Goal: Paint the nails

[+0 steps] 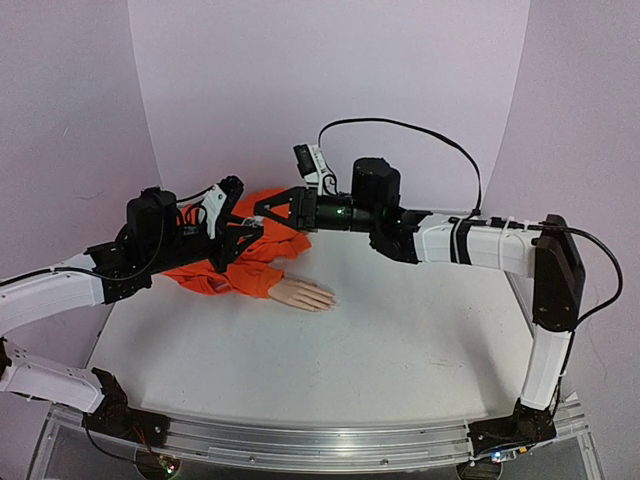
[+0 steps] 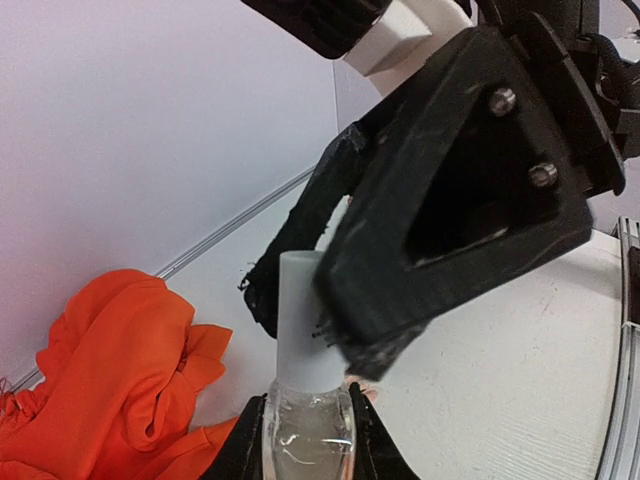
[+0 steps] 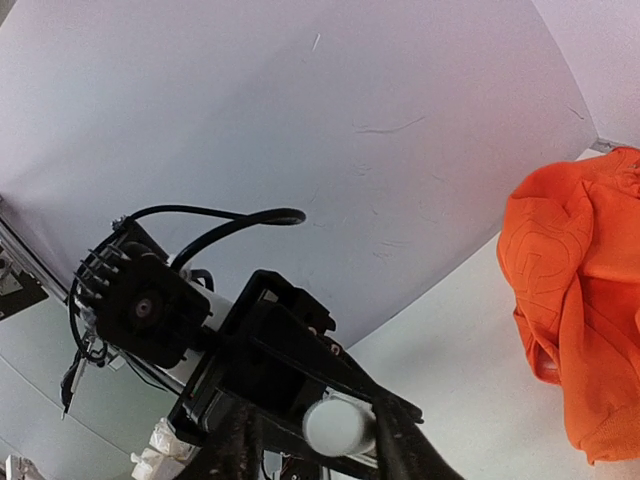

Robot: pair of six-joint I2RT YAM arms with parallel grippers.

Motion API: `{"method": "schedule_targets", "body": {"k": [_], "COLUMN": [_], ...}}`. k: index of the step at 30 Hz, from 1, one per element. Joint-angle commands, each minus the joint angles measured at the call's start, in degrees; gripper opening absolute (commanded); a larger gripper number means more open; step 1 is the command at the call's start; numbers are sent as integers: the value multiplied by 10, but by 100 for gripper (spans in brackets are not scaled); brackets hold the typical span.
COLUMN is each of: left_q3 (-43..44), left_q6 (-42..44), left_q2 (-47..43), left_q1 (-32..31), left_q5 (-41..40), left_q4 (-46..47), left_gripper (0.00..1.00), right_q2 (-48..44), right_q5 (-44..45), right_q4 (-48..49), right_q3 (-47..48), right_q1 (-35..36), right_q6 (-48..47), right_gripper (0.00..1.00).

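The pale mannequin hand (image 1: 303, 294) lies flat on the table, sticking out of the orange sleeve (image 1: 235, 268); its nails (image 1: 328, 300) are too small to make out. My left gripper (image 2: 308, 440) is shut on a small clear bottle (image 2: 308, 445) and holds it above the sleeve. My right gripper (image 3: 318, 432) meets it from the right, its fingers (image 2: 440, 240) closed around the bottle's white cap (image 2: 303, 320). The cap also shows end-on in the right wrist view (image 3: 340, 427). In the top view the two grippers (image 1: 258, 222) touch and hide the bottle.
The orange sleeve is bunched at the back left of the white table (image 1: 400, 330), near the pale back wall. It also shows in the left wrist view (image 2: 110, 370) and in the right wrist view (image 3: 580, 290).
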Motion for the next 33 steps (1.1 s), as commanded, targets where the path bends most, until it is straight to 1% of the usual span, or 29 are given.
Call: {"method": "schedule_targets", "body": {"k": [1, 6, 9, 11, 13, 14, 15, 17, 19, 20, 21, 22, 24, 25, 27, 28, 29, 30, 32, 33], "left_q3": [2, 3, 10, 18, 34, 46, 68, 104, 136, 151, 159, 162, 153, 145, 127, 116, 103, 89, 59, 49], "left_q6": [11, 1, -18, -42, -92, -123, -157, -186, -209, -219, -227, -228, -210, -200, -178, -165, -151, -139, -110, -96], "left_q2": [-11, -23, -26, -27, -20, -11, 2, 35, 68, 81, 89, 92, 84, 78, 68, 61, 56, 49, 35, 29], "left_q1": [-3, -3, -2, 7, 40, 60, 81, 91, 92, 92, 91, 91, 91, 91, 91, 91, 91, 91, 91, 91], "left_q5": [-9, 2, 29, 77, 181, 252, 344, 482, 589, 626, 641, 642, 612, 589, 528, 491, 445, 389, 323, 299], "left_q4": [18, 16, 15, 13, 14, 16, 17, 20, 21, 24, 25, 25, 26, 26, 27, 26, 26, 26, 25, 25], "left_gripper": [0, 0, 0, 0, 0, 0, 0, 0, 0, 0, 0, 0, 0, 0, 0, 0, 0, 0, 0, 0], "right_q2": [12, 17, 14, 5, -6, -9, -15, -25, -41, -49, -55, -61, -69, -73, -84, -90, -96, -100, -101, -102], "right_q5": [12, 7, -14, -41, -97, -142, -207, -286, -314, -316, -319, -317, -285, -263, -207, -169, -139, -113, -75, -62], "right_q4": [18, 18, 20, 30, 43, 49, 55, 58, 57, 57, 58, 58, 54, 47, 25, 16, 0, -22, -71, -86], "right_q3": [41, 41, 33, 16, -5, -13, -28, -52, -80, -92, -100, -105, -113, -113, -113, -114, -115, -109, -91, -84], "right_q1": [4, 4, 4, 4, 4, 4, 4, 4, 4, 4, 4, 4, 4, 4, 4, 4, 3, 2, 1, 1], "right_q6": [17, 16, -1, -29, -72, -97, -118, -153, -179, -188, -192, -193, -187, -185, -178, -173, -168, -167, -162, -155], "right_gripper": [23, 0, 0, 0, 0, 0, 0, 0, 0, 0, 0, 0, 0, 3, 17, 26, 45, 54, 62, 64]}}
